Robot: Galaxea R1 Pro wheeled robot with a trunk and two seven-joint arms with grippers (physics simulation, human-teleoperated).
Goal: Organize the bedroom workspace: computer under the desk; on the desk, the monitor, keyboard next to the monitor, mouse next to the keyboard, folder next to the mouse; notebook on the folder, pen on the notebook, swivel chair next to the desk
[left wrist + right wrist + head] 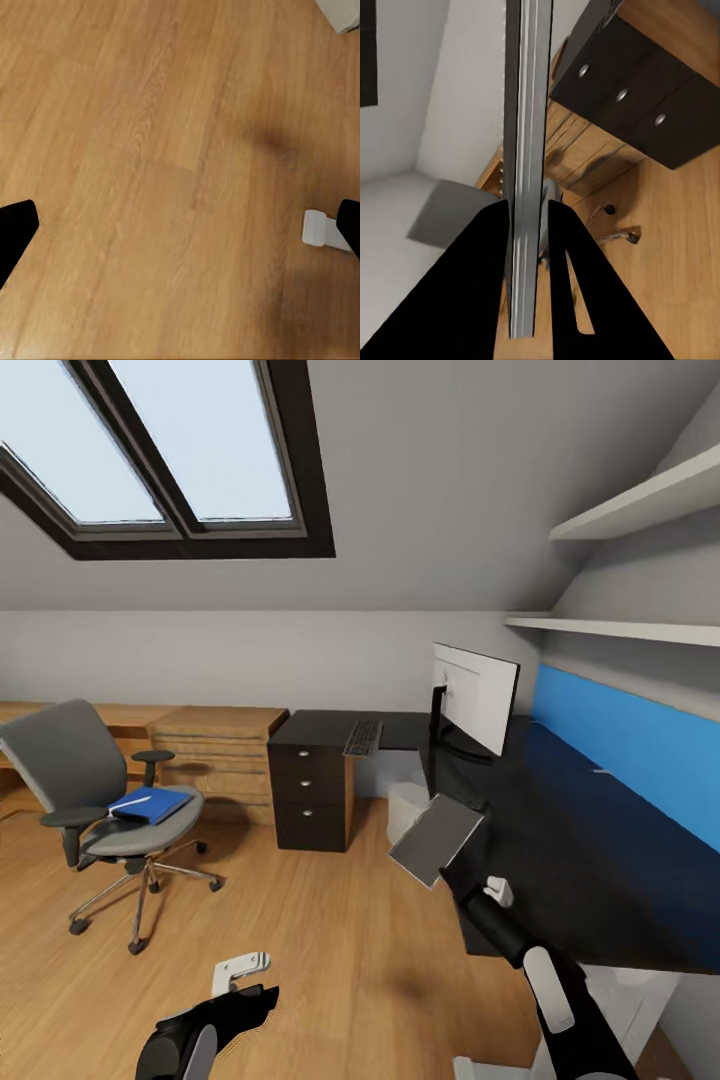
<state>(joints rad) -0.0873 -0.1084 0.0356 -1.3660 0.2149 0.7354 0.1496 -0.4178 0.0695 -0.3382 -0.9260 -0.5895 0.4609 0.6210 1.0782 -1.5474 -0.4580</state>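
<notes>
one notebook (436,840), right gripper (526,217)

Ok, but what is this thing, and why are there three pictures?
It is a pretend robot in a computer world, with two arms. The big picture is from its head. The other two come from cameras on its wrists. The black desk holds a monitor and a keyboard. A blue folder lies on the grey swivel chair. The right jaws are shut on a thin grey notebook, seen edge-on in the right wrist picture. The left jaws are open over the wood floor, holding nothing.
</notes>
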